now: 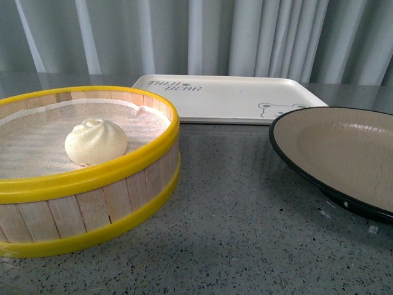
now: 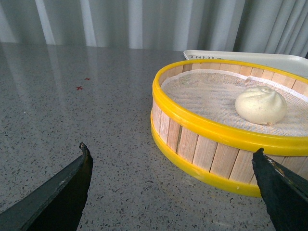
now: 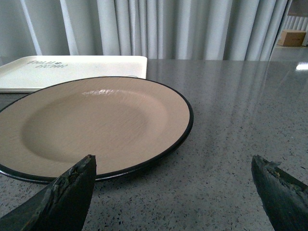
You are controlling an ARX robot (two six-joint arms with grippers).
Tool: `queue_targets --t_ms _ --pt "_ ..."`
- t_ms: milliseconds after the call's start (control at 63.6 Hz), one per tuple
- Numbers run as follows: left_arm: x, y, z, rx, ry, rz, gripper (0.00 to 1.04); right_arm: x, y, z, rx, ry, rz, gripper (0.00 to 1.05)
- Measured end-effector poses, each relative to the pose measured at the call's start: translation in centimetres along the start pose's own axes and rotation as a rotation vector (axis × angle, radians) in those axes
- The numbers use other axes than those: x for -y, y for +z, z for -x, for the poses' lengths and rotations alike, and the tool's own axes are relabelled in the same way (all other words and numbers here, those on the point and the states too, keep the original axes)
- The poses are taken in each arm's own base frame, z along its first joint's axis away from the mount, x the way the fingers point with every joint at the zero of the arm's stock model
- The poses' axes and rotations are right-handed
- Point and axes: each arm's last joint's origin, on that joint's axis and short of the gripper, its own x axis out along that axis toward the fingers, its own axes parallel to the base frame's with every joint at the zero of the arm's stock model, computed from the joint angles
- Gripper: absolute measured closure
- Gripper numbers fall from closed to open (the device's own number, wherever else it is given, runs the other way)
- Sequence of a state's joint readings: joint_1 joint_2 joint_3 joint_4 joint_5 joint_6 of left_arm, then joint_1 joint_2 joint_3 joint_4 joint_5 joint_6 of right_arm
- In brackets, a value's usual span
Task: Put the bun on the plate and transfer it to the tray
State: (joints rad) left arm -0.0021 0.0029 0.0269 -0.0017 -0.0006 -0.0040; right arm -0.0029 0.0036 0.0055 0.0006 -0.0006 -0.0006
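Observation:
The cream-white bun [image 1: 96, 141] with a swirled top lies on the white cloth inside the yellow-rimmed wooden steamer basket [image 1: 92, 203] at the left. It also shows in the left wrist view [image 2: 261, 105]. The beige plate [image 1: 344, 153] with a black rim stands empty at the right, also in the right wrist view [image 3: 96, 125]. The cream tray [image 1: 227, 98] with grey lettering and a bear face lies behind both, empty. My left gripper [image 2: 172, 154] is open, low over the table before the basket. My right gripper [image 3: 173, 163] is open beside the plate's near rim. Neither arm shows in the front view.
The grey speckled tabletop [image 1: 245, 215] runs between basket and plate. Grey curtains hang behind the table. Two small red marks [image 2: 79, 87] lie on the table to the left of the basket.

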Motion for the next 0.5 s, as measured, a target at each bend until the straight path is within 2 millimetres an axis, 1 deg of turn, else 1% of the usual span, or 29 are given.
queue_targets --t_ms 503 --pt "0.0 0.0 0.0 0.0 0.0 0.0 0.07 0.0 0.0 0.0 0.0 0.0 0.0 0.09"
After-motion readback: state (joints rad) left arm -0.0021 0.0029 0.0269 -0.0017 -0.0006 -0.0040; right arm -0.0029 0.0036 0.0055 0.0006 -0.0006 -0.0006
